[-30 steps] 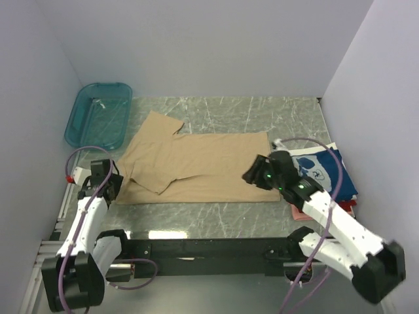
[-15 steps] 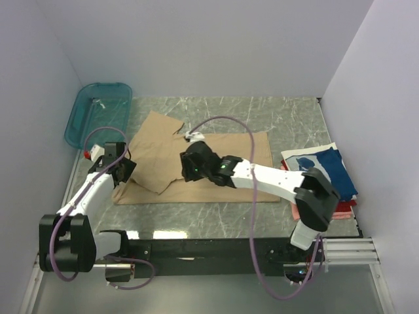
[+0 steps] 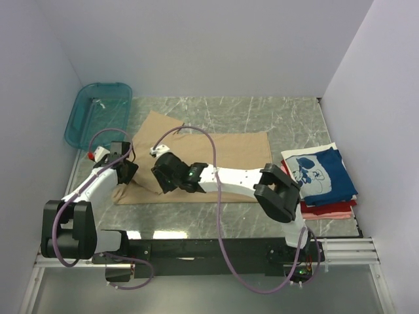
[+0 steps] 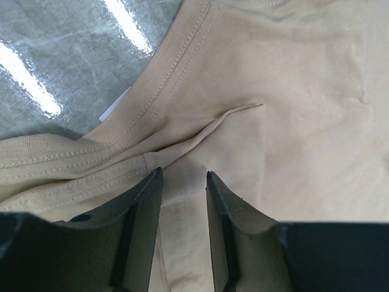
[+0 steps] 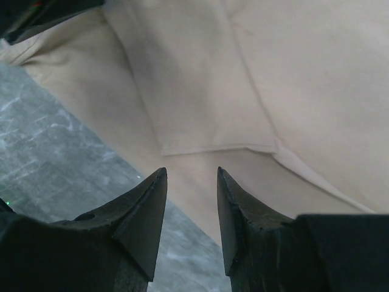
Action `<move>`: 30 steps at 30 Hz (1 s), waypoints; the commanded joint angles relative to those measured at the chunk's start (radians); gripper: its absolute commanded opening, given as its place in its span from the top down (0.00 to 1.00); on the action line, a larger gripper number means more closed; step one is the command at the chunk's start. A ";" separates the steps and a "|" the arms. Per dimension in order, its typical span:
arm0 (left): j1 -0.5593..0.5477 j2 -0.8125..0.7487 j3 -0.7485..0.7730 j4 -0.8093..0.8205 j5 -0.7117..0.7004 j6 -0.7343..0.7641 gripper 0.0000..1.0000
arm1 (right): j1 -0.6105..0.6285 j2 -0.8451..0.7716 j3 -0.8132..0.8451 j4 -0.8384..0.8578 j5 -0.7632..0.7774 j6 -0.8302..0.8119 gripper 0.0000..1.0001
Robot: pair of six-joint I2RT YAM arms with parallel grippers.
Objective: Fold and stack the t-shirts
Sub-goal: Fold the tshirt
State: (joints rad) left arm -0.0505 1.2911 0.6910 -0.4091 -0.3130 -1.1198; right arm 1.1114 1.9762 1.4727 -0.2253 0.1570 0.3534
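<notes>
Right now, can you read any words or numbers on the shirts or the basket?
No text is readable anywhere.
Navy blue cloth t-shirt atop the right-hand stack: white print, too blurred to read.
Plain tan cloth t-shirt: small white tag at its collar, nothing legible.
Teal plastic basket: no label seen.

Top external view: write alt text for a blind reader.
Left pincer and right pincer hang open over the collar end of a plain tan cloth t-shirt on a marbled table. Folded navy, red and pink shirts stack at right, teal plastic basket far left.
</notes>
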 commanded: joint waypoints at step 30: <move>-0.017 0.013 -0.038 0.041 -0.003 0.017 0.48 | 0.076 0.266 0.270 -0.085 0.052 -0.034 0.68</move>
State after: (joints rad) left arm -0.0628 1.3121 0.6621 -0.3996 -0.3267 -1.1187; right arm 1.1824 2.2318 1.6989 -0.3149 0.1795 0.3050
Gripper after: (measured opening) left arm 0.518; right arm 0.342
